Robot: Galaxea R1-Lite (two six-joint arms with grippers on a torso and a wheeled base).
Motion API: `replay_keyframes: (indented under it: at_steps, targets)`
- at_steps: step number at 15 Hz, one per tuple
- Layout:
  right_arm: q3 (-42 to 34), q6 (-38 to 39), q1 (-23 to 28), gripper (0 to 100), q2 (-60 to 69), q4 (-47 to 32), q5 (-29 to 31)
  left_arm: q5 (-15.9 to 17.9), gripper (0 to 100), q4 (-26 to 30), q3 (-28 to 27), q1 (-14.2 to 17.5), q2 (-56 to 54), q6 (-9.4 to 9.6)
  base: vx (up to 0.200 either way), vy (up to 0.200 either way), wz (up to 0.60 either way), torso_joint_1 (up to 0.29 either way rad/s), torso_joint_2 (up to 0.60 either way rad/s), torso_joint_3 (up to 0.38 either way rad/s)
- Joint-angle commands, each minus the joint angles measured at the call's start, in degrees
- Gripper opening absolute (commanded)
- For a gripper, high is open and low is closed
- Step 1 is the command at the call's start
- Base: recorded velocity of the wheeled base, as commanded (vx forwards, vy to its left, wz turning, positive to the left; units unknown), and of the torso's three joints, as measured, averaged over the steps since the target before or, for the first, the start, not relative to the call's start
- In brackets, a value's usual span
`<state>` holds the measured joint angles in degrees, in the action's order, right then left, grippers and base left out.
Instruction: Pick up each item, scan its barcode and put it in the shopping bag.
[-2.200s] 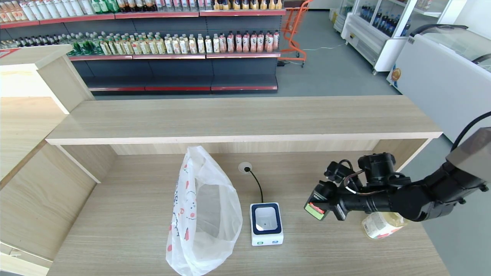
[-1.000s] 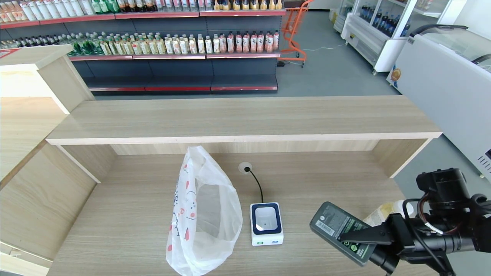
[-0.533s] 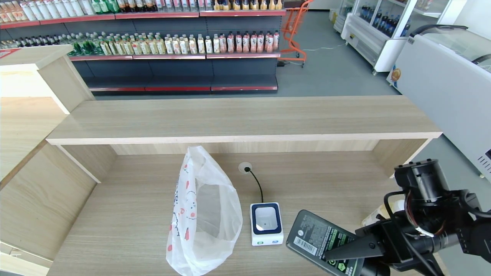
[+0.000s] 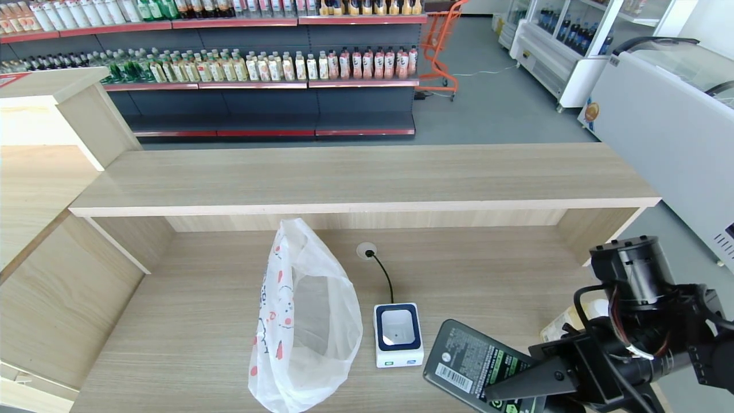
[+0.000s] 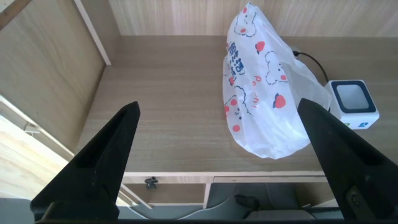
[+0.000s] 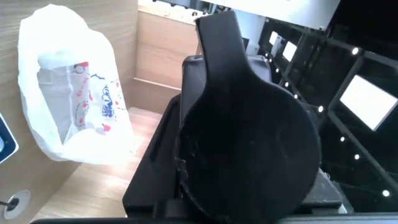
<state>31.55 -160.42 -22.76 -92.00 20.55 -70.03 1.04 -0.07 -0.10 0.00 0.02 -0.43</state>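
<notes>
My right gripper is shut on a flat dark green packet and holds it above the table's front right, just right of the scanner. The packet's white barcode label faces up toward the head camera. The white shopping bag with red and blue prints stands open left of the scanner. In the right wrist view the dark packet sits close to the lens, with the bag beyond it. My left gripper hangs open above the table's front edge, with the bag and scanner ahead of it.
A pale bottle lies on the table's right side, partly hidden behind my right arm. The scanner's black cable runs back to a hole in the tabletop. A raised wooden counter walls the back, and side panels close the left.
My right arm pulled back toward the front right, turned the packet's barcode upward, then moved it left and higher toward the scanner. Bag and scanner stayed put.
</notes>
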Motion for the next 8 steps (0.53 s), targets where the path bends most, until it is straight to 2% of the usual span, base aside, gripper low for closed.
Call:
replay_keyframes:
  at_steps: [1, 8]
  targets:
    - [-0.3, -4.6, -0.1, 0, -0.2, 0.0, 0.2, 0.0, 100, 0.0, 0.0, 0.0, 0.0, -0.01, 0.000, 0.000, 0.00, 0.000, 0.00, 0.000]
    - [-2.3, -4.6, -1.8, 0, -1.5, -2.5, 0.3, 0.0, 100, 0.0, 0.0, 0.0, 0.0, -0.01, 0.000, 0.000, 0.00, 0.000, 0.00, 0.000]
